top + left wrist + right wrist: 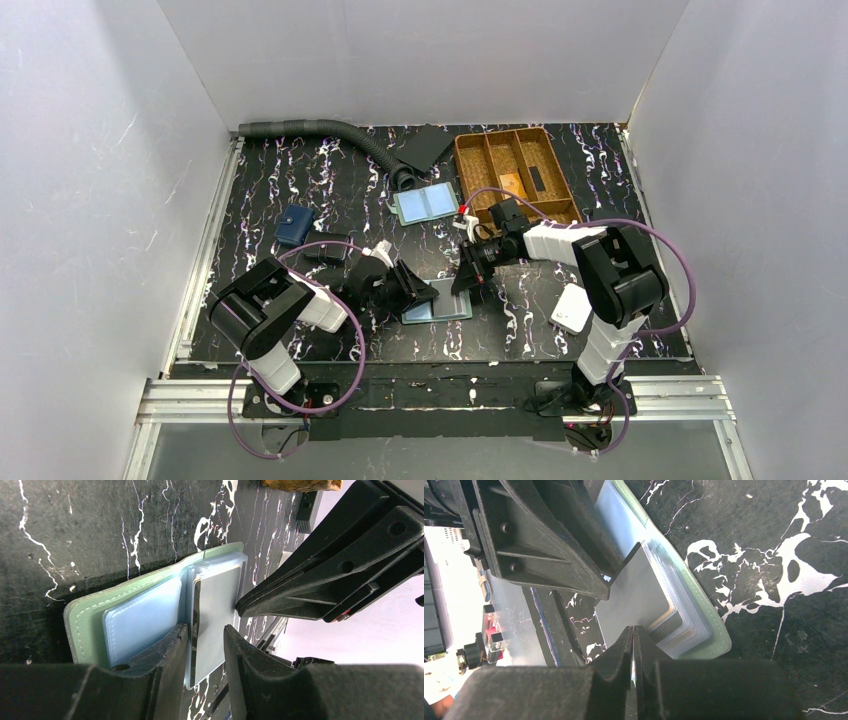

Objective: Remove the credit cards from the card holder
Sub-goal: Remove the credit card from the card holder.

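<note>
The card holder (pixel 447 309) lies open on the table in front of the arms. It has a green edge (pixel 82 625), a pale-blue panel and a stack of clear sleeves (pixel 684 620). A grey credit card (pixel 215 597) sticks slightly out of the sleeves toward the left arm. My right gripper (pixel 633 629) is shut and empty, its tips pressed down on that card, and shows in the top view (pixel 466 282). My left gripper (pixel 205 628) is open. Its fingers (pixel 170 650) rest down on the holder, one on the blue panel and one by the card. It also shows in the top view (pixel 412 290).
A second open holder with two pale-blue panels (pixel 427 203) lies behind. A wooden divided tray (pixel 515 165) is at the back right. A black pouch (pixel 425 148) and a grey hose (pixel 320 130) are at the back. A blue wallet (pixel 295 226) is at the left. A white object (pixel 572 308) lies by the right arm.
</note>
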